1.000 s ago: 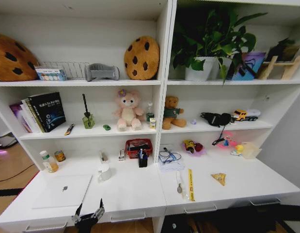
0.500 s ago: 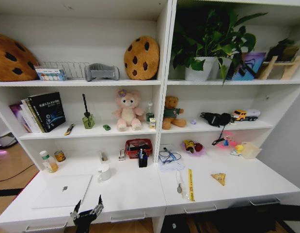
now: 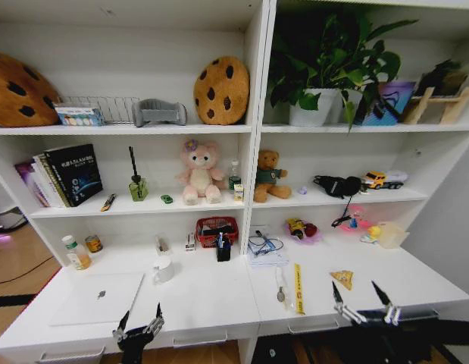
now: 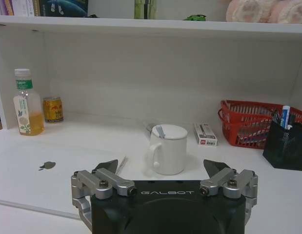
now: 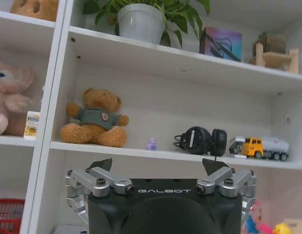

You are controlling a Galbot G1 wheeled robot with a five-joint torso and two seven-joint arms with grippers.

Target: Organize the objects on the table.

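The white table (image 3: 211, 299) holds a thin silver laptop (image 3: 98, 297) at the front left, a white mug (image 3: 164, 268), a small can (image 3: 93, 243) and a black pen cup (image 3: 223, 250). A tiny green toy car (image 3: 167, 199) sits on the shelf above. My left gripper (image 3: 141, 315) hovers open at the table's front edge, just right of the laptop. Its wrist view shows the open left gripper (image 4: 163, 166) facing the mug (image 4: 166, 148), with the laptop (image 4: 43, 165) beside it. My right gripper (image 3: 358, 292) stands open over the front right edge, empty.
A red basket (image 3: 217, 230), a drink bottle (image 3: 76, 252), a yellow strip (image 3: 298, 288) and a yellow wedge (image 3: 342, 278) also lie on the table. Shelves above carry plush toys, books (image 3: 64, 174), headphones (image 5: 202, 140) and a toy truck (image 5: 258, 146).
My right gripper has risen into the head view at the front right edge. The left gripper has lifted slightly at the front edge. Nothing on the table has moved.
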